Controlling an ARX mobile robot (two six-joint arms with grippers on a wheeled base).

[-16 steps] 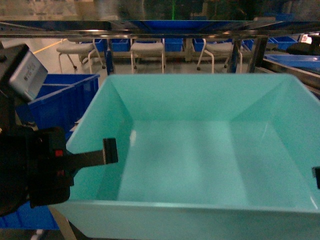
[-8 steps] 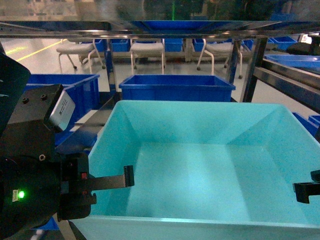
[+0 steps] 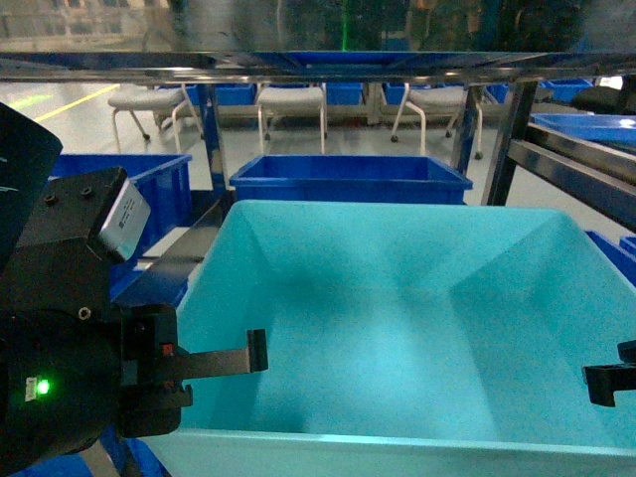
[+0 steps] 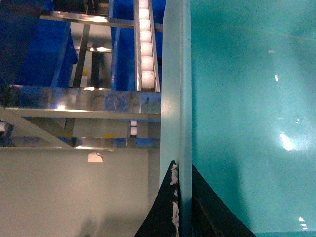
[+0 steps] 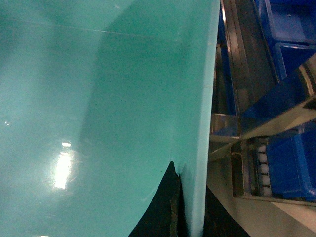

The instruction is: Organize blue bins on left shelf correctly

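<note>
— Two grippers on it?
— Yes: left gripper (image 4: pixel 180 207) and right gripper (image 5: pixel 190 207), jaws clamped over opposite side rims of the pale turquoise rectangular plastic tub (image 3: pixel 397 328).
— Position?
— Upright, long axis crosswise, before the steel roller rack (image 4: pixel 145 49).

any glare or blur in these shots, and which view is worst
Head view: dim with a blue-green cast, smeared reflections along the shelf rail, soft shadow inside the turquoise tub. Left wrist view: sharp, small glints on the tub wall; left claw grips the rim. Right wrist view: worst, a bright glare patch on the wall, the right claw very dark.
</note>
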